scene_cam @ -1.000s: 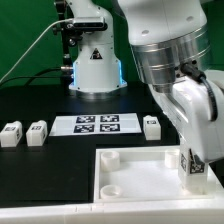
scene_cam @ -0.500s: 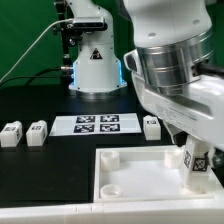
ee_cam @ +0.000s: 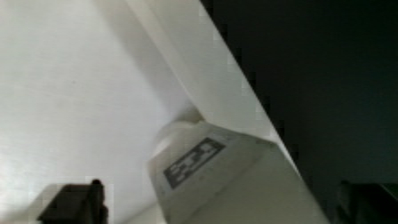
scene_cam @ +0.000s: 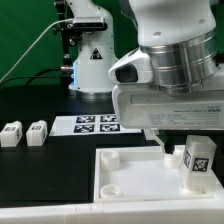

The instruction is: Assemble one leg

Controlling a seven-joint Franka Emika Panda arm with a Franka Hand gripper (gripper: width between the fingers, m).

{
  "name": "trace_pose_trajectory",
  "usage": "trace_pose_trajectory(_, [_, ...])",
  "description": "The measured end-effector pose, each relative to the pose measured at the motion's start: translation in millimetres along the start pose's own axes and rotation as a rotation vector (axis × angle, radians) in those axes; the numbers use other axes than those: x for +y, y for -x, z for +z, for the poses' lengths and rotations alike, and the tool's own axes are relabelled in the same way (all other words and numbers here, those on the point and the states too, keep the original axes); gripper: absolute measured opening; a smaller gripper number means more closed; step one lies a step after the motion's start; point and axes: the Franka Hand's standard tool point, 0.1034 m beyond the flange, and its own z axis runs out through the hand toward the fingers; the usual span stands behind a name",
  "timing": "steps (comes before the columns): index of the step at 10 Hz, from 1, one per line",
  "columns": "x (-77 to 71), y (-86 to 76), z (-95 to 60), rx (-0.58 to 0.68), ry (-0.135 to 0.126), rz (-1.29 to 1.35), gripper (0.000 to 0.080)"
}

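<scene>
— Black table [scene_cam: 30, 165] is carrying the white plate [scene_cam: 130, 165] at six o'clock in the exterior view; how is the job going?
— One leg [scene_cam: 197, 160] is standing upright at the plate's three o'clock side, so the seating is looking mostly done, though the arm [scene_cam: 175, 60] is crowding the view and I cannot tell whether it is sitting fully home. Two spare legs [scene_cam: 12, 134] are waiting at nine o'clock.
— And the gripper [ee_cam: 217, 205]?
— Its fingers [ee_cam: 71, 200] are spreading wide, holding nothing, apart from the leg
</scene>
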Motion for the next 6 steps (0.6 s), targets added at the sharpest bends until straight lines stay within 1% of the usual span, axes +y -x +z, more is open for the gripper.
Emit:
trace_pose_trajectory(1, [4.7, -3.4, -0.8, 0.024, 0.061, -0.233, 0.0649])
trace_pose_trajectory(2, [4.2, -5.5, -1.1, 0.040, 0.078, -0.348, 0.0649])
trace_pose_trajectory(3, [4.8, -5.8, -1.1, 0.040, 0.075, -0.331, 0.0649])
trace_pose_trajectory(4, [4.5, -5.6, -1.0, 0.041, 0.074, -0.292, 0.0535])
trace_pose_trajectory(5, [4.2, -5.4, -1.0, 0.041, 0.071, -0.271, 0.0535])
trace_pose_trajectory(6, [3.3, -4.8, -0.8, 0.042, 0.063, -0.157, 0.0349])
